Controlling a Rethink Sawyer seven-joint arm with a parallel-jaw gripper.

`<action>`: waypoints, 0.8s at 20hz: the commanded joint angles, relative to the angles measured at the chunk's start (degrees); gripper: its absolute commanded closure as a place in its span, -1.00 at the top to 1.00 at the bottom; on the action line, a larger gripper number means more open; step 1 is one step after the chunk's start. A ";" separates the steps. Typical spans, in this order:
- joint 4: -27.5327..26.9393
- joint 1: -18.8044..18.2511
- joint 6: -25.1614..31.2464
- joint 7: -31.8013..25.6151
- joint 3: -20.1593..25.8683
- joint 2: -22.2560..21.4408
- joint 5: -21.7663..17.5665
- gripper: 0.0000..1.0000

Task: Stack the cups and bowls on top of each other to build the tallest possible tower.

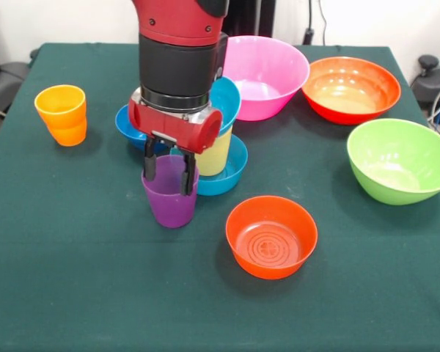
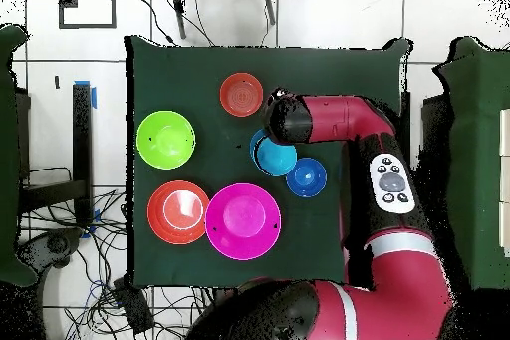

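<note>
The claw (image 1: 169, 174) hangs straight down over the purple cup (image 1: 170, 194), which stands upright, mouth up, on the green counter (image 1: 73, 249). One dark finger hangs down inside the cup's mouth toward 9 o'clock; the other drops inside the mouth toward 3 o'clock. The jaws look almost fully open with no wall between them, so they do not pinch the cup.

The coming move turns on one relation: the tower (image 1: 220, 139) stands just beside the cup at about 1 o'clock in the front view. There a cyan small bowl (image 1: 231, 103) caps a pale yellow cup (image 1: 215, 154) seated in a mid-blue small bowl (image 1: 231, 172). In my judgement the purple cup must rise well clear of that cyan rim before it shifts sideways, since the gap between cup and stack is slim.

Open room lies toward 6 and 8 o'clock. The orange-red small bowl (image 1: 271, 236) sits at 4 o'clock, near but apart. A dark blue small bowl (image 1: 127, 123) lies behind the arm at 11 o'clock. The orange cup (image 1: 61, 114) stands well apart at 10 o'clock, and the pink (image 1: 268, 73), orange-red (image 1: 350, 88) and lime green (image 1: 400, 160) large bowls keep to the right.
</note>
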 commanded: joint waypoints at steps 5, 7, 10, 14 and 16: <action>0.63 2.24 -3.00 -0.41 -0.39 1.61 -2.24 1.00; 0.62 2.13 -3.09 -0.59 -0.32 1.69 -2.22 1.00; 0.35 1.73 -3.53 -1.07 -0.02 2.44 -2.31 1.00; -2.01 1.47 -0.85 -4.54 0.49 5.13 -3.17 1.00; -2.34 1.30 -2.45 -4.57 0.40 5.80 -3.80 1.00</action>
